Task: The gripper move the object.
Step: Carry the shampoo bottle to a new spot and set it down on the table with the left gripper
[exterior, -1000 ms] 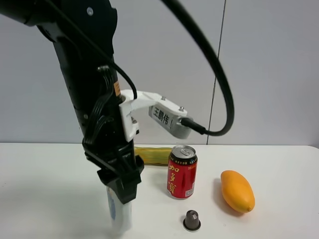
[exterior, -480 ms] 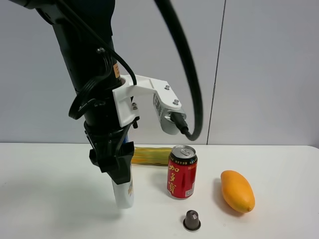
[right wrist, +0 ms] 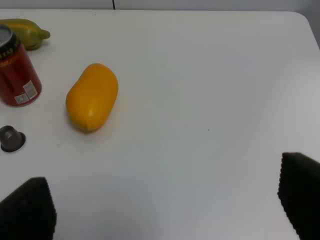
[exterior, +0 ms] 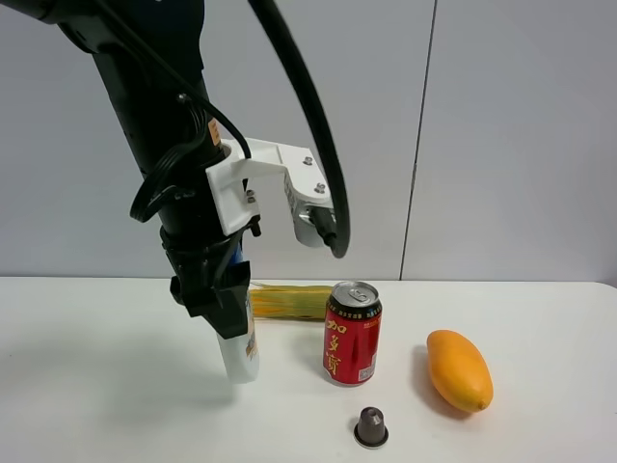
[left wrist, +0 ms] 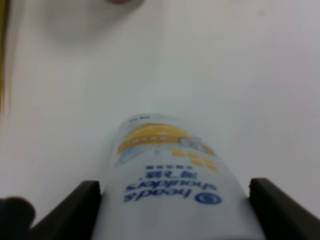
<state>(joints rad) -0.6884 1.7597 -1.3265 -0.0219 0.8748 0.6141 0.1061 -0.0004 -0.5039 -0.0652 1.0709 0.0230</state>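
My left gripper, a black claw on a thick black arm, is shut on the white shampoo bottle. It grips the bottle's upper part, so the blue cap is only partly hidden. The bottle hangs nearly upright with its base close to the white table, left of the red can. I cannot tell whether the base touches the table. In the left wrist view the bottle fills the space between the two black fingers, its blue and orange label showing. My right gripper is open and empty over bare table.
A red drink can stands right of the bottle. An orange mango lies further right. A small dark capsule sits in front of the can. A yellow-green fruit lies behind the bottle and can.
My left gripper has carried the bottle away from the table's front edge, back towards the wall, and the wrist has turned. The can, mango and capsule have not moved.
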